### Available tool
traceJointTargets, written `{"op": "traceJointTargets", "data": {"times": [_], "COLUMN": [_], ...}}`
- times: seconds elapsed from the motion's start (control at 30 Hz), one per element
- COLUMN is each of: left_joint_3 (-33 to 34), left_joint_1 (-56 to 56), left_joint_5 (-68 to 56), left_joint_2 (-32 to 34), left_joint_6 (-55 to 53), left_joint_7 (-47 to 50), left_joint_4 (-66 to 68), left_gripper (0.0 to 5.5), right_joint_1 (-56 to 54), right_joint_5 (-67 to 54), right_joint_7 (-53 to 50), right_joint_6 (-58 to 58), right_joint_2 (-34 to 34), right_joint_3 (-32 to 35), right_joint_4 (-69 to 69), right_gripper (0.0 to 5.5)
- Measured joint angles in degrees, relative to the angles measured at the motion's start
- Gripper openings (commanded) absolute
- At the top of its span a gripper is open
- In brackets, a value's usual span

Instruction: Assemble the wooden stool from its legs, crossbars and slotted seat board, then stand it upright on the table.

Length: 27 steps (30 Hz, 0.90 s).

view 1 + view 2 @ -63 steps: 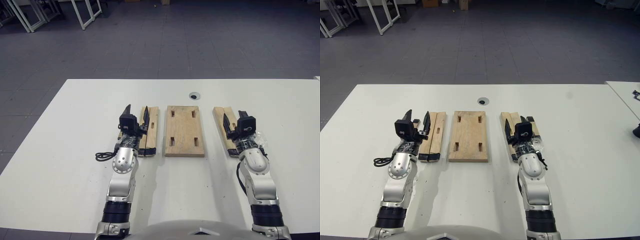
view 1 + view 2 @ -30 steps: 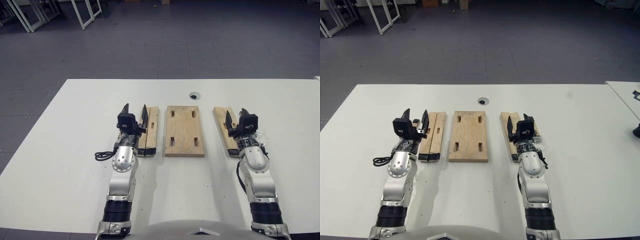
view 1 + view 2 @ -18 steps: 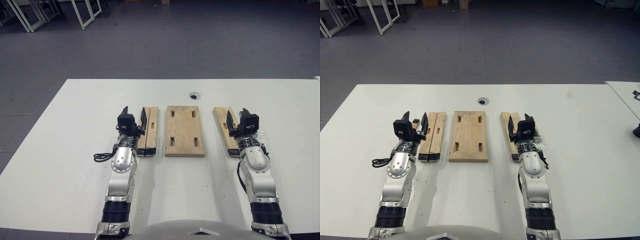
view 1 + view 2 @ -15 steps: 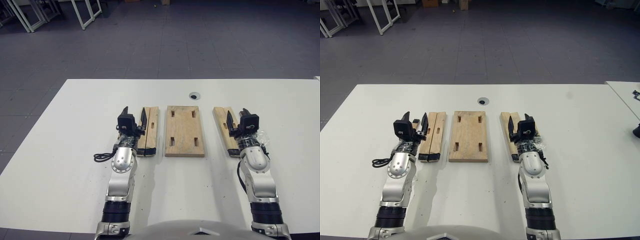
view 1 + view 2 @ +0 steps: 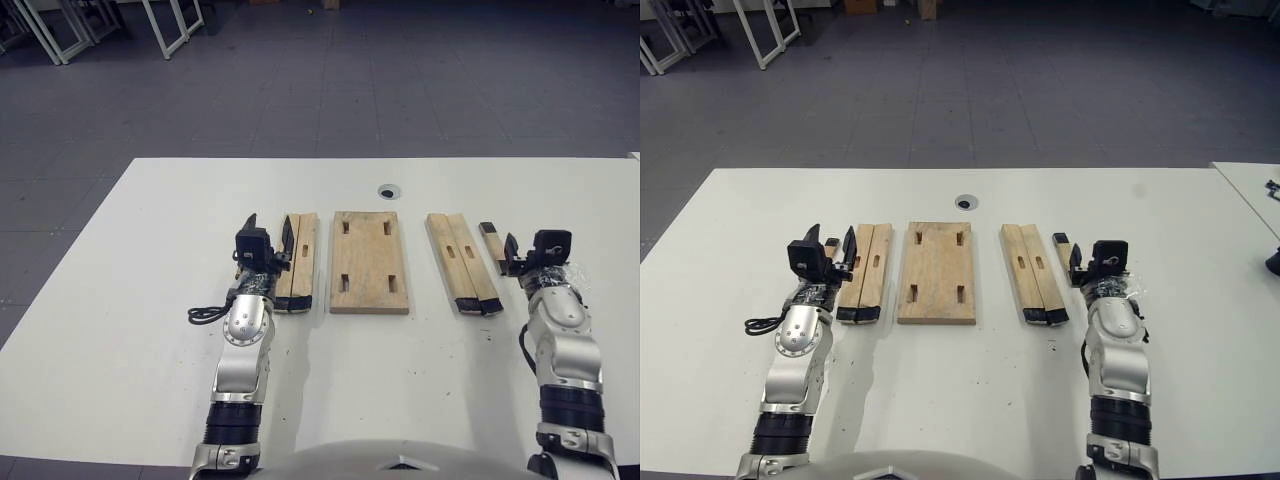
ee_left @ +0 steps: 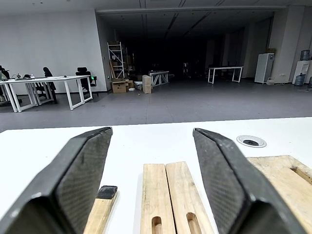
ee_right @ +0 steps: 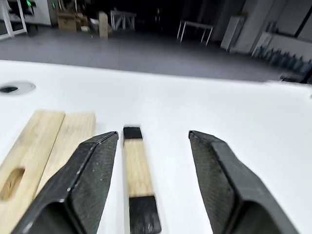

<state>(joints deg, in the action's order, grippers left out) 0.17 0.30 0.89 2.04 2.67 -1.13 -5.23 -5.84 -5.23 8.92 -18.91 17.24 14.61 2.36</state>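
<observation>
The slotted seat board (image 5: 369, 262) lies flat at the table's middle. A pair of slotted legs (image 5: 298, 262) lies left of it, another pair (image 5: 462, 262) right of it. My left gripper (image 5: 270, 222) is open, low over the table just left of the left legs (image 6: 168, 195), with a black-tipped crossbar (image 6: 101, 207) under its outer finger. A second crossbar (image 5: 492, 245) lies right of the right legs. My right gripper (image 7: 153, 134) is open and is still above this crossbar (image 7: 138, 168).
A round cable hole (image 5: 388, 190) is set in the white table (image 5: 150, 340) behind the board. A loop of black cable (image 5: 205, 313) lies left of my left arm. Bare table stretches in front of the parts and to both sides.
My right arm has swung right, off the right pair of legs, and now sits over the crossbar beside them. The left arm has barely moved.
</observation>
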Motion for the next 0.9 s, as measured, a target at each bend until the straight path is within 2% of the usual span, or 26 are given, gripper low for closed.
{"op": "traceJointTargets", "data": {"times": [0.1,0.23,0.47,0.6,0.67,0.77,0.9], "left_joint_3": [0.00,0.12,0.51,0.71,0.73,1.86,5.29], "left_joint_1": [0.01,0.03,0.18,0.18,0.14,-0.34,-2.01], "left_joint_5": [0.00,-0.02,-0.14,-3.15,-7.55,-23.17,-42.41], "left_joint_2": [-0.17,-0.22,-0.42,-1.67,-2.93,-5.25,-5.14], "left_joint_6": [-0.01,-0.02,-0.04,-1.33,-3.63,-13.51,-27.43], "left_joint_7": [0.02,0.02,0.02,-0.47,-2.40,-8.38,-12.23], "left_joint_4": [0.01,0.04,0.05,0.14,-0.23,-3.30,-8.17], "left_gripper": [3.05,3.05,3.08,3.08,3.08,3.08,3.08], "right_joint_1": [0.11,0.14,-3.49,-4.06,-4.17,-4.79,-6.10], "right_joint_5": [-1.66,-1.65,-1.79,-3.15,-3.70,-2.63,-2.83], "right_joint_7": [6.23,9.08,10.35,10.15,9.15,8.37,16.56], "right_joint_6": [-2.95,-4.92,-6.44,-6.86,-4.99,4.74,10.67], "right_joint_2": [3.64,5.61,6.57,5.74,4.81,4.50,6.95], "right_joint_3": [-0.80,-2.23,-2.61,-2.12,-1.70,-1.88,-6.59], "right_joint_4": [3.87,8.24,12.69,13.05,13.09,8.94,-0.85], "right_gripper": [2.66,2.66,1.31,1.29,1.29,1.29,1.29]}}
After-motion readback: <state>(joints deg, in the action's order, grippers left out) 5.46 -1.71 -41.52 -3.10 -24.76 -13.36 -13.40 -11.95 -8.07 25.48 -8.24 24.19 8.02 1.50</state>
